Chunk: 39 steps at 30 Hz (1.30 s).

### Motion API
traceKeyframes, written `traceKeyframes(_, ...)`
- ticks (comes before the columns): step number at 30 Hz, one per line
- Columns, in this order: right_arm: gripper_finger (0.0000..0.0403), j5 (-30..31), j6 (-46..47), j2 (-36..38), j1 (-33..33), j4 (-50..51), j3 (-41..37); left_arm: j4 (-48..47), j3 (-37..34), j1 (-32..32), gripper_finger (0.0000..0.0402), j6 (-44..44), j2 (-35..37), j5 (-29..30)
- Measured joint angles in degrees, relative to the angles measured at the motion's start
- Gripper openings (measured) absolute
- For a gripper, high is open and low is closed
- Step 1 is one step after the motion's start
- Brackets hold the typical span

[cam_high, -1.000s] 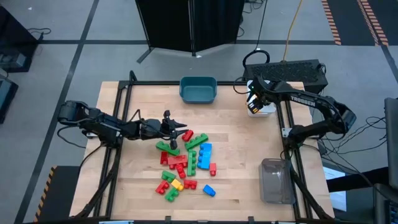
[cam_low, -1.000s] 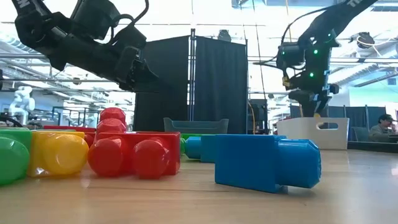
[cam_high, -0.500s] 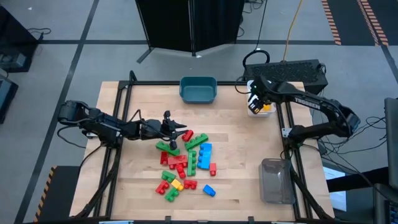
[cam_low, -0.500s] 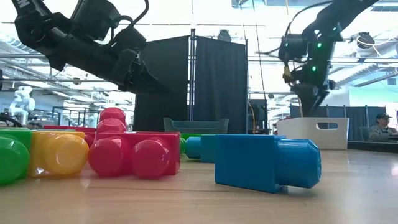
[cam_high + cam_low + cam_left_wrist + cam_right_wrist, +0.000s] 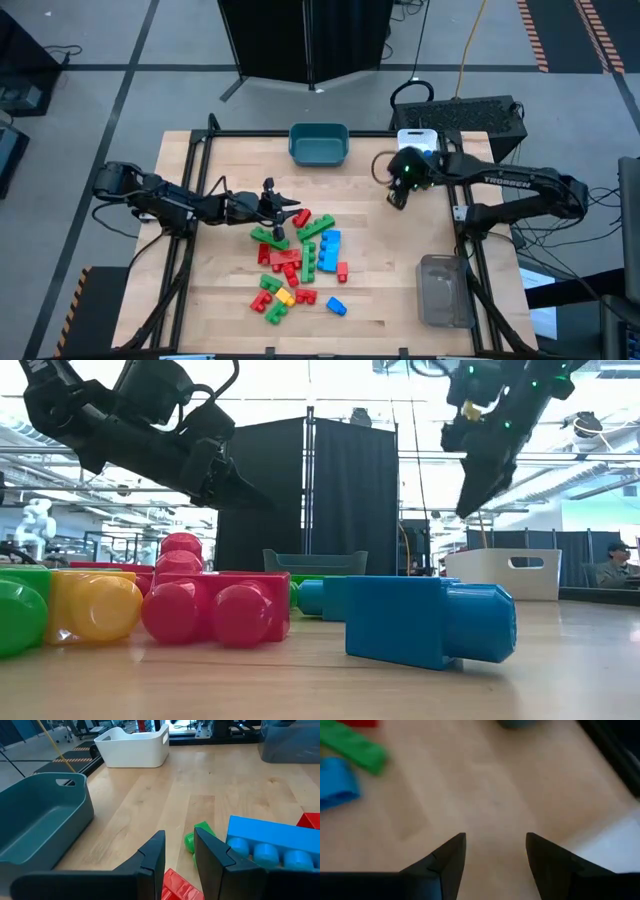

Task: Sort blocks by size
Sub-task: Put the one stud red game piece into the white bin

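The blocks (image 5: pixel 295 260) lie in a loose pile of red, green, blue and yellow bricks on the wooden table, left of its middle. In the low view a blue brick (image 5: pixel 430 620), a red one (image 5: pixel 215 610) and a yellow one (image 5: pixel 95 605) lie nearest. My left gripper (image 5: pixel 292 208) hangs over the pile's far edge, a little open and empty (image 5: pixel 178 855); a green brick (image 5: pixel 199 835) and a long blue one (image 5: pixel 272 847) lie just beyond its fingers. My right gripper (image 5: pixel 397 195) is open and empty (image 5: pixel 495 850) above bare table, right of the pile.
A teal bin (image 5: pixel 318 143) stands at the far edge's middle, a white bin (image 5: pixel 418 138) at the far right, partly under my right arm, and a clear bin (image 5: pixel 443 290) at the near right. Bare table lies between the pile and the right-hand bins. A person (image 5: pixel 615 565) sits beyond the table.
My right gripper has left the white bin and gone toward the table's near and left sides, toward the pile, turning as it went, and now hangs over bare table.
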<state>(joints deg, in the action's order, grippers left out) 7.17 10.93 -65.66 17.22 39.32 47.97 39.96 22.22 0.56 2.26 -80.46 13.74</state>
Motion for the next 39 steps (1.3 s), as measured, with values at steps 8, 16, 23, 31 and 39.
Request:
traceKeyframes(8,0.0192,0.2,2.3,-3.2,-14.1,-10.9,0.0,-0.4,0.0,0.0,0.0086,1.2,0.0,0.0)
traceKeyframes(16,0.0192,0.2,1.9,-10.3,-21.9,-21.2,0.0,0.1,0.0,-0.2,0.0086,1.2,0.0,0.0)
traceKeyframes(23,0.0208,0.3,1.2,-18.9,-26.9,-28.0,0.0,0.0,0.0,-0.2,0.0086,1.1,0.0,0.0)
traceKeyframes(31,0.0295,-0.1,0.1,-24.6,-31.1,-34.2,0.0,0.1,0.0,-0.2,0.0086,1.1,0.0,0.0)
traceKeyframes(39,0.0379,-3.2,0.2,-29.6,-33.3,-38.4,0.1,0.1,0.0,-0.2,0.0086,1.3,0.0,0.4)
